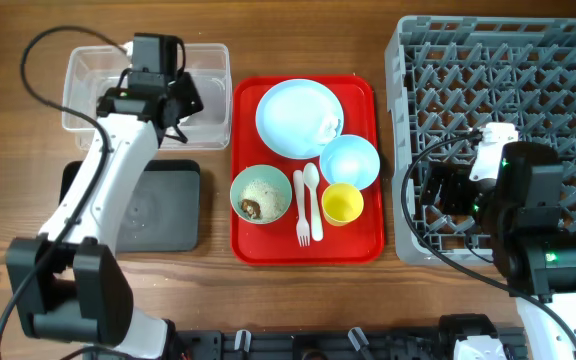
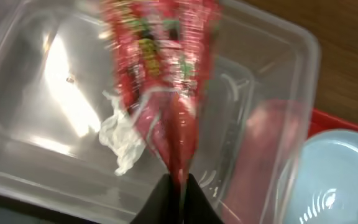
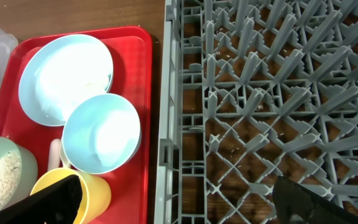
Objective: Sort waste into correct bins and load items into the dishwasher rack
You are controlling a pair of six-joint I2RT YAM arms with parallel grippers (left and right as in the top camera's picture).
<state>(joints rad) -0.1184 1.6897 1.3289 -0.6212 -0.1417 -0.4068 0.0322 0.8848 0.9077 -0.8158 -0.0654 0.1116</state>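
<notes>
My left gripper [image 2: 178, 186] is shut on the red-and-white wrapper [image 2: 163, 74] and holds it above the clear tub [image 2: 36, 112], where a white tissue scrap [image 2: 122, 138] lies. In the overhead view this gripper [image 1: 173, 105] hangs over the tub [image 1: 88, 80]. My right gripper [image 3: 179, 202] is open and empty over the left edge of the grey rack [image 3: 260, 93], seen from overhead too [image 1: 446, 190]. On the red tray sit the blue plate [image 1: 298, 118], blue bowl [image 1: 349, 161], yellow cup [image 1: 342, 204], green bowl with crumbs [image 1: 260, 194], and white spoon and fork [image 1: 307, 205].
The black tray [image 1: 158, 205] lies in front of the clear tub, under my left arm. The red serving tray [image 1: 368, 245] sits between the bins and the rack [image 1: 528, 90]. Bare wooden table runs along the front edge.
</notes>
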